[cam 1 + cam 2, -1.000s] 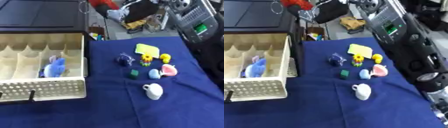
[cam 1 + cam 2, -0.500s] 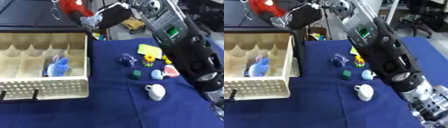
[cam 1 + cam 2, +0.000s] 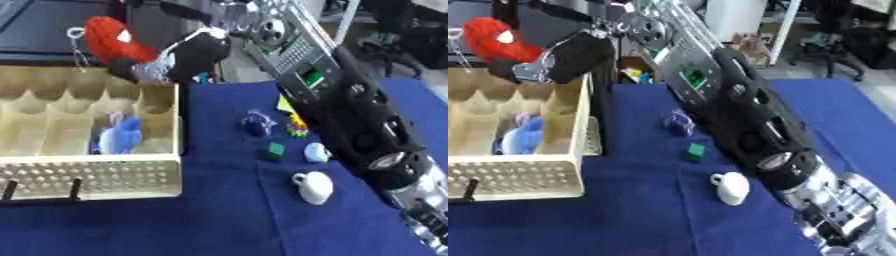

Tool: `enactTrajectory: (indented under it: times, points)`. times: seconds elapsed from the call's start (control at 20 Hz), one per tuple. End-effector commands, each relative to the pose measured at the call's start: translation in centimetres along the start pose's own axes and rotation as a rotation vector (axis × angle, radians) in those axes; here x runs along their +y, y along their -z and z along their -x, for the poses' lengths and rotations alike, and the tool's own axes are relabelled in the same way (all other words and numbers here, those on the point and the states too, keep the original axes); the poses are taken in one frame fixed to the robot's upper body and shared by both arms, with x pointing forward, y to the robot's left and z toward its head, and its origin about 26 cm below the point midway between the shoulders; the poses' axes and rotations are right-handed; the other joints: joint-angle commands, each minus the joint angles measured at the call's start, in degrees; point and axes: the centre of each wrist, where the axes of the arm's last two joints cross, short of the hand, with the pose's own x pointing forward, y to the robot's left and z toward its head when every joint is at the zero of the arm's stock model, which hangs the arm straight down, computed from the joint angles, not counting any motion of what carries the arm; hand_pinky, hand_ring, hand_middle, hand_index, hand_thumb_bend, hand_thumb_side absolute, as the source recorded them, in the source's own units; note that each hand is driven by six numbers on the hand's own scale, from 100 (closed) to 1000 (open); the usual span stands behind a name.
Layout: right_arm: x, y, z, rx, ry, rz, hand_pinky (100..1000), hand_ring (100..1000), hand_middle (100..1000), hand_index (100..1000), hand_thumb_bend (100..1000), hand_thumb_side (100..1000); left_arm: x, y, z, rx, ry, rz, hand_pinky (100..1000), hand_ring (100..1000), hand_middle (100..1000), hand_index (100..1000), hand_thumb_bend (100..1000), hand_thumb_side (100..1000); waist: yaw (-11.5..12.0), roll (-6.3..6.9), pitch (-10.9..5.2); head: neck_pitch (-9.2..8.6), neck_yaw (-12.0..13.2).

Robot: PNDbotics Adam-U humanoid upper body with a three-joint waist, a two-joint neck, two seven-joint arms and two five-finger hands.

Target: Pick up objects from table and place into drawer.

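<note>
Left eye view: red toy carried over the drawer

My right hand [image 3: 197, 52] reaches across from the right, its fingers curled round a red plush toy [image 3: 109, 40] held above the back edge of the drawer [image 3: 96, 175]. I judge this the placing step. Next I must lower it into a free compartment, beside the blue toy [image 3: 118, 137], then uncurl. A white cup [image 3: 313, 186] and green block [image 3: 276, 150] wait on the blue counter [image 3: 219, 220].
</note>
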Motion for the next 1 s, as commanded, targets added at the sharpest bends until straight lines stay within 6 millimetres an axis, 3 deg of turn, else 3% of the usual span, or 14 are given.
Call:
enactTrajectory:
  times: [0.05, 0.55, 0.95, 1.0]
  points:
    - [-1.3, -0.2, 0.1, 0.003, -0.041, 0.007, 813, 882, 753, 834, 481, 655, -0.1, 0.8, -0.3, -0.024, -0.005, 0.023, 514, 618, 653, 820, 173, 1000, -0.08, 0.36, -0.74, -0.59, -0.01]
    - [-2.5, -2.3, 0.4, 0.041, -0.02, 0.115, 812, 879, 736, 809, 480, 631, 0.1, 0.6, -0.4, -0.026, -0.002, 0.02, 514, 618, 653, 820, 175, 1000, -0.63, 1.14, -0.86, -0.9, 0.21]
    - [-4.7, -7.9, 0.1, 0.13, -0.045, 0.258, 808, 871, 718, 799, 441, 620, 0.4, 0.4, -0.4, -0.033, 0.011, 0.015, 514, 617, 653, 820, 181, 1000, -1.73, 2.0, -0.61, -1.21, 0.99]
    - [-4.9, -8.7, 0.0, 0.143, -0.052, 0.273, 803, 867, 716, 798, 468, 614, 0.4, 0.3, -0.4, -0.035, 0.012, 0.014, 514, 617, 653, 820, 178, 1000, -1.88, 2.12, -0.54, -1.26, 1.05]
